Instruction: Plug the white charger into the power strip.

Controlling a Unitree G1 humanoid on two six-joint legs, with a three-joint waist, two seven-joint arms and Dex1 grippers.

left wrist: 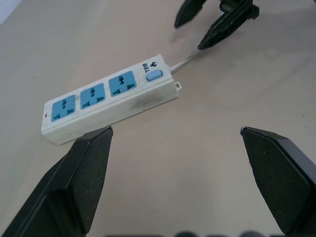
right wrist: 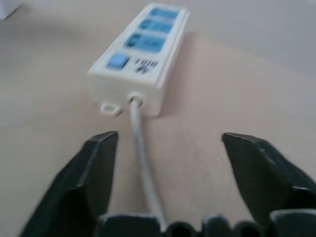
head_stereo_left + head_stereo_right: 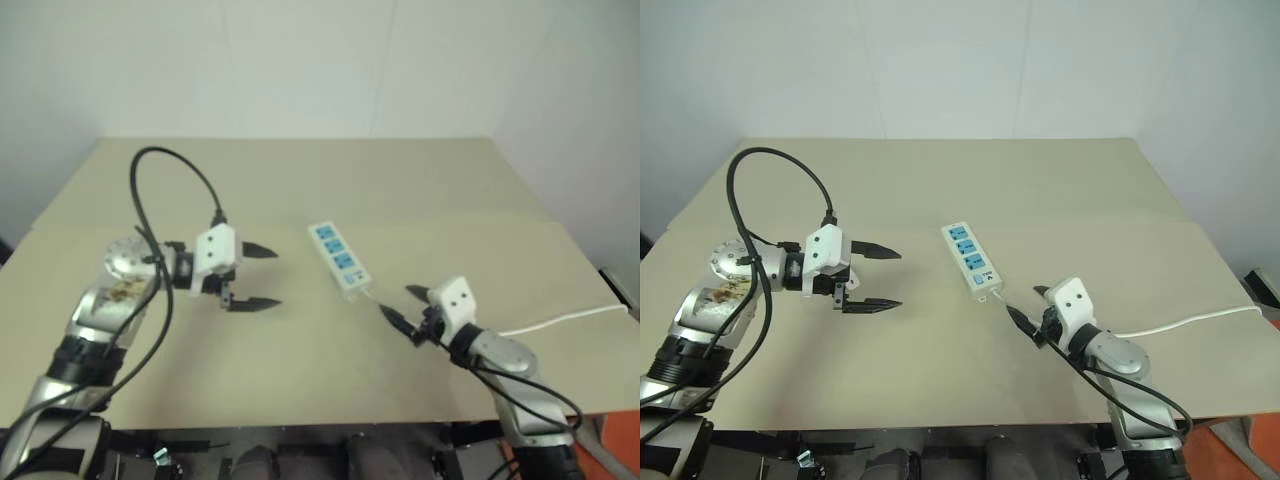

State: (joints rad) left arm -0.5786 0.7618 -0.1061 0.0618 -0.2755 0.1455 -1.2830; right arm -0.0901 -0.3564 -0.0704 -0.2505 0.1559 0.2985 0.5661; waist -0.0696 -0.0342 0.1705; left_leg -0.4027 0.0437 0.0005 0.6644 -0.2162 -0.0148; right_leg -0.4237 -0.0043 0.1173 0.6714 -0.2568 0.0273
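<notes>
The power strip lies flat near the middle of the beige counter, long axis running from far-left to near-right, three blue socket faces up and empty. Its switch end and thin cord point toward the right end effector, whose fingers stand apart astride the cord, empty. The left end effector, fingers apart and empty, hovers left of the strip, aimed at it. The cord runs off the counter's right edge.

Beige table; flat on it, the power strip; its thin cord trailing right
</notes>
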